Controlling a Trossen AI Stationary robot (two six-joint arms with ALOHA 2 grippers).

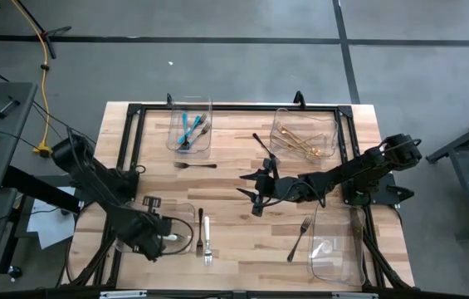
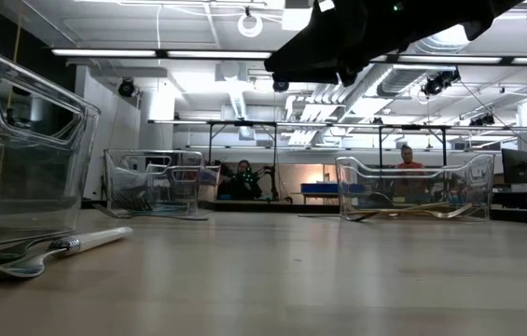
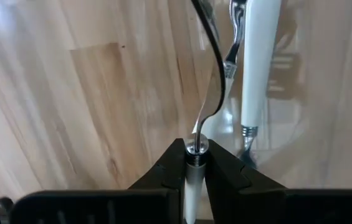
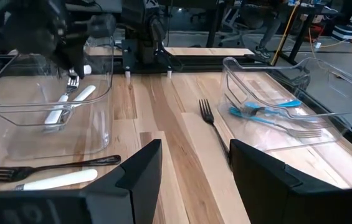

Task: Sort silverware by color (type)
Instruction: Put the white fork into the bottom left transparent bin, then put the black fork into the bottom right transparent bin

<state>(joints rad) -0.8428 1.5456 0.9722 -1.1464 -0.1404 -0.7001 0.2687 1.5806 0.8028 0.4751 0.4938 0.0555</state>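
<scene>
Two jaws of the left gripper stand pressed onto the handle end of a white-handled spoon, pinching it just behind the metal collar so that the neck and bowl project forward past the fingertips. The spoon hangs over the near-left clear bin, where two other white-handled pieces already lie on the bin floor.

Recommended procedure for the step in hand, as a judgement from this position:
- Lower the spoon until its bowl comes near the bin floor before releasing; a drop from height can bounce it against the wall.
- Keep it roughly parallel with the pieces already in the bin so they nest and do not cross.
- Spread the jaws fully, then lift straight up; the narrow grip point may let the handle swing on release.

The right gripper waits above the table centre with its jaws spread and nothing between them, and a dark fork lies ahead of it.

Remaining silverware on the bare table includes a white-handled fork and a dark fork just beside the left bin, and another dark fork near the front-right bin. Teal pieces sit in the far-left bin, gold ones in the far-right bin.
</scene>
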